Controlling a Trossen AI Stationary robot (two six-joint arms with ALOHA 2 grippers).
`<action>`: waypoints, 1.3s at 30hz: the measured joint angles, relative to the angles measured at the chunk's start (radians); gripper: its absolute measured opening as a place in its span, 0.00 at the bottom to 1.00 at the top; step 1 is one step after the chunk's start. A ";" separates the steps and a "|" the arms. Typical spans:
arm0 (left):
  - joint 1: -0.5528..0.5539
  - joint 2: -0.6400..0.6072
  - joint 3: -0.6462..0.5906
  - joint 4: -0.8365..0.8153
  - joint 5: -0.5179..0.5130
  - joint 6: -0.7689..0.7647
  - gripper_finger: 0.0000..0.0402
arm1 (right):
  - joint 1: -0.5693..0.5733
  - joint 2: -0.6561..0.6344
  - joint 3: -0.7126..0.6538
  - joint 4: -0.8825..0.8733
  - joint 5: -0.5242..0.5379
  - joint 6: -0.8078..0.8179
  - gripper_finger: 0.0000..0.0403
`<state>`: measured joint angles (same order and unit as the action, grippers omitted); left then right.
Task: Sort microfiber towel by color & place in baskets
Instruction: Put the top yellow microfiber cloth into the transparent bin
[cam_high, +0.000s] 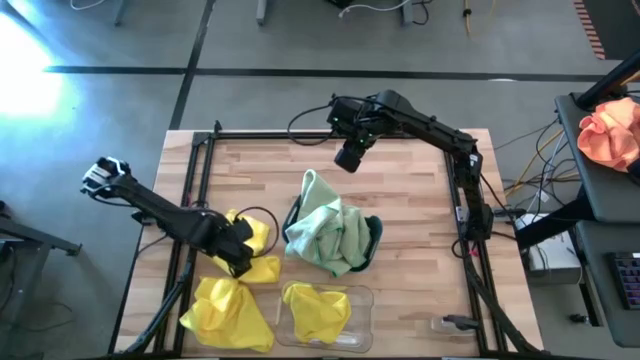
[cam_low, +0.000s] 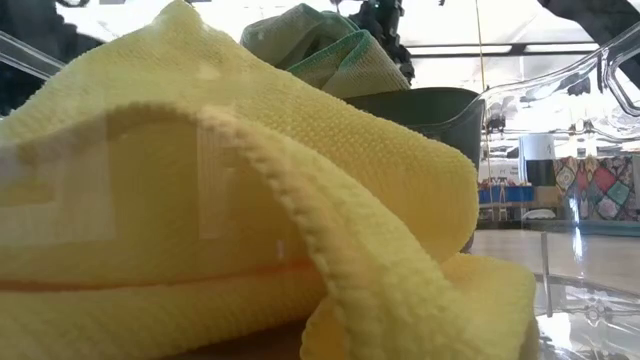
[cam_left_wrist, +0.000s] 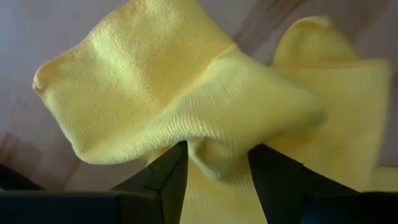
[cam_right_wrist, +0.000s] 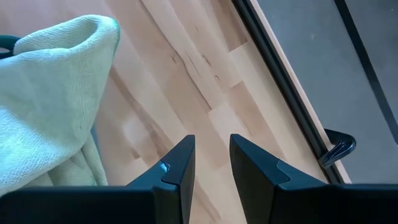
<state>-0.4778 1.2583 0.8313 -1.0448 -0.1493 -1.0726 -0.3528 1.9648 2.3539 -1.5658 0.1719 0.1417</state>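
Currently the left gripper (cam_high: 240, 257) sits at the near left of the wooden table (cam_high: 410, 210), its fingers (cam_left_wrist: 166, 180) pinching a fold of a bright yellow microfiber towel (cam_left_wrist: 186, 106). The left wrist view shows the cloth bunched between both pads, so the grip looks deep enough.

A second yellow towel (cam_high: 228, 312) lies on the table at the near-left edge. A third yellow towel (cam_high: 317, 310) already fills the clear see-through plastic tub (cam_high: 362, 296) at near centre. Pale green towels (cam_high: 325, 228) are heaped in the dark teal tub (cam_high: 374, 232) just beyond it.

The right gripper (cam_high: 349, 158) hangs over bare wood at far centre, fingers (cam_right_wrist: 176, 171) slightly apart and holding nothing.

Step in hand, as I judge it: carry the pinched yellow towel right into the clear tub.
- Lift straight up until the hanging corners clear the table and the tub's rim.
- Avoid dragging across the loose yellow towel on the near side.
- Release over the tub's middle; it is shallow and already holds a cloth, so an edge drop may spill.
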 joint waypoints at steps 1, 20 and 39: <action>0.000 0.014 -0.006 0.007 0.000 0.005 0.38 | 0.003 0.000 0.000 0.000 0.000 0.002 0.23; 0.000 0.229 -0.004 0.165 0.000 0.017 0.28 | 0.021 0.000 0.000 -0.002 -0.023 -0.007 0.23; 0.002 0.177 0.392 0.033 -0.094 0.082 0.00 | 0.019 0.000 0.000 0.011 -0.013 -0.099 0.23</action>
<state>-0.4763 1.4353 1.2231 -1.0121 -0.2436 -0.9903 -0.3335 1.9648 2.3539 -1.5548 0.1590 0.0422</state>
